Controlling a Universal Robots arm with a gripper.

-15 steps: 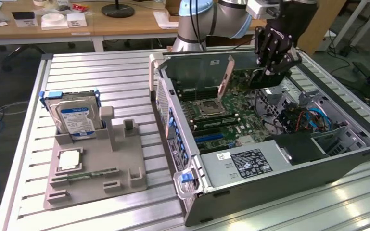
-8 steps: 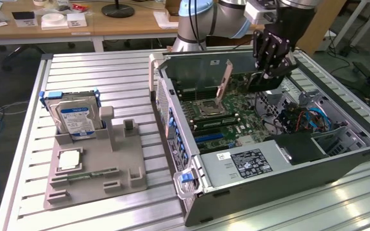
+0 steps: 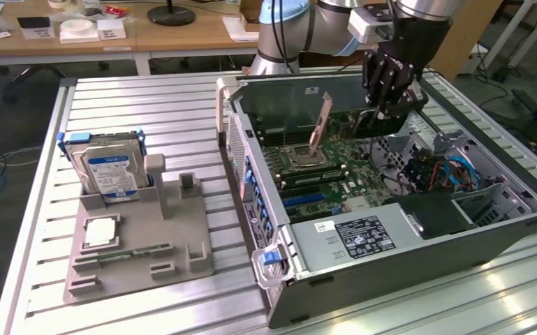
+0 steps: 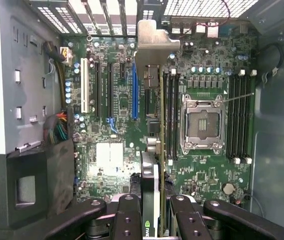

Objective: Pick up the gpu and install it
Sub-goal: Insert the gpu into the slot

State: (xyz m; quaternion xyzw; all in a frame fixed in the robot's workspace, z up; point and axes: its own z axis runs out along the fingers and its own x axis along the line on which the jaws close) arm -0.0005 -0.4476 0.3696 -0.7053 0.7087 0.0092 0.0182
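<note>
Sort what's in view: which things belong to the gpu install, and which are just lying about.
Job in hand:
gpu, clamped in the gripper; open computer case; motherboard inside it.

Lying about:
hard drive, upright in the grey holder; memory stick in that holder.

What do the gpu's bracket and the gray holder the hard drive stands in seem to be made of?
The gpu bracket: likely bare sheet metal, since it is thin and bent with a dull silver sheen. The holder: probably moulded or printed plastic, as it is a uniform matte gray with blocky slots and no glare.
</note>
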